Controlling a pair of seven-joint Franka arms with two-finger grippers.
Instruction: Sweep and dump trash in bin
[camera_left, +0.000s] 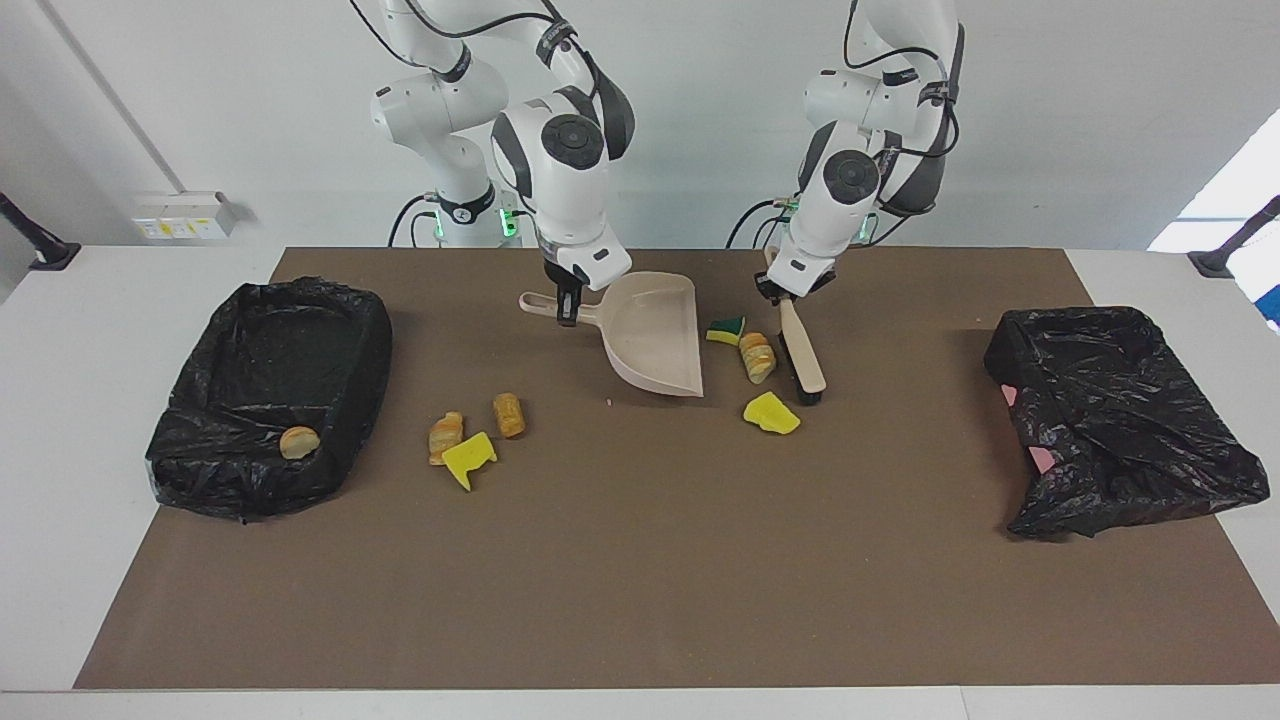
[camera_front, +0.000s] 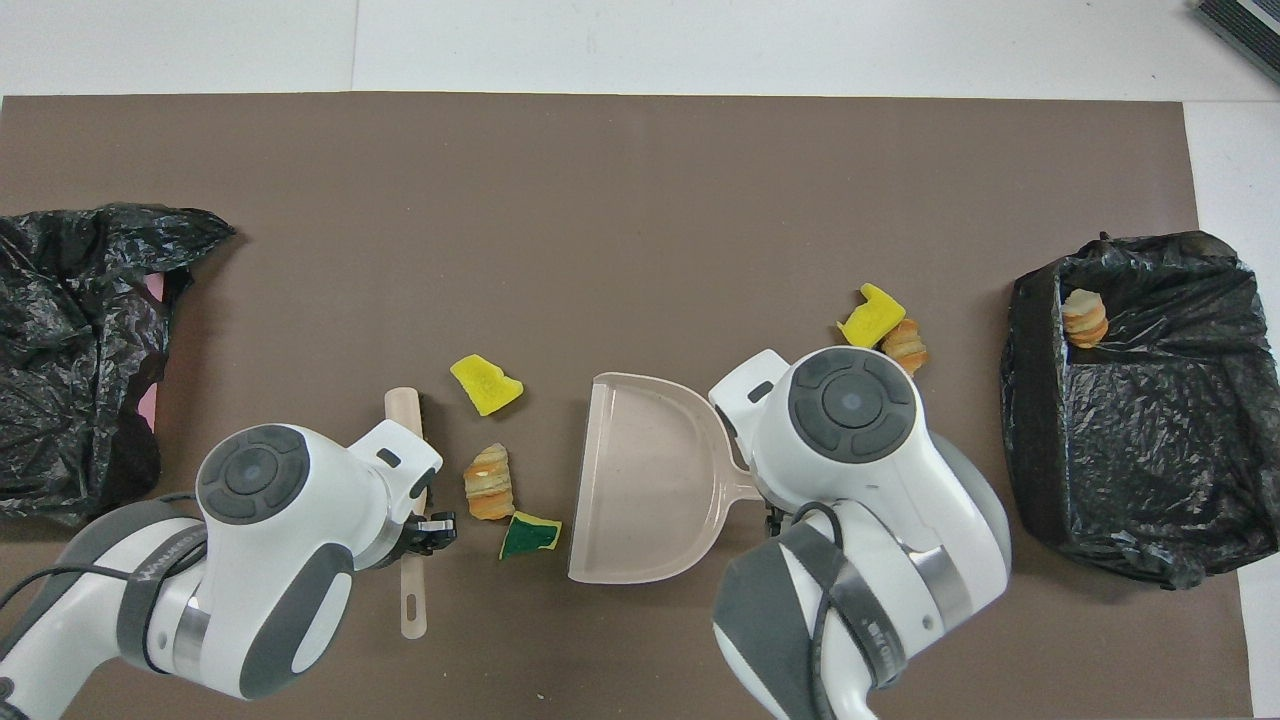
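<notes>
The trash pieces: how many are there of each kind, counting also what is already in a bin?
Yellow sponge chunks: 2
Green-faced sponge chunk: 1
Striped bread-like rolls on the table: 3
Roll in the black-lined bin: 1
Total: 7
</notes>
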